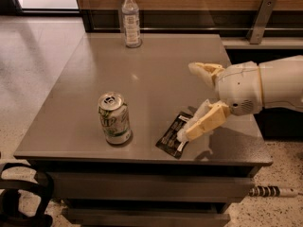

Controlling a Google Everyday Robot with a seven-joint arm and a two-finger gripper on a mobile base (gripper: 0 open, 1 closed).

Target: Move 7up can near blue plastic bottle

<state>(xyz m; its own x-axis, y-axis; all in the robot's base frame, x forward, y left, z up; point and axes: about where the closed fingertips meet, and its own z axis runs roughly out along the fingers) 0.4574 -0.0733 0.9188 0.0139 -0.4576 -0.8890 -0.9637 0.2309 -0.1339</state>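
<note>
Gripper [188, 103]: hanging over the right part of the surface [156, 70], reaching in from the right edge on a white arm [270, 84].
Jaws: standing wide apart and holding nothing; the upper one is pointing left over bare grey top, and the lower one is slanting down toward the front, its tip overlapping the right end of the black snack packet [170, 135]. Whether it is touching the packet cannot be told.
7up can [114, 118]: standing upright near the front edge, left of centre, with its silver top and pull tab showing. It is sitting well left of the gripper, with the packet lying between them.
Blue plastic bottle [131, 19]: standing upright at the far edge, white cap on, pale label facing the camera. It is staying well apart from the can, almost straight behind it.
Black snack packet: lying flat and slanted near the front edge, just right of the can.
Surroundings: a speckled floor is showing on both sides and a wooden wall is running behind.
</note>
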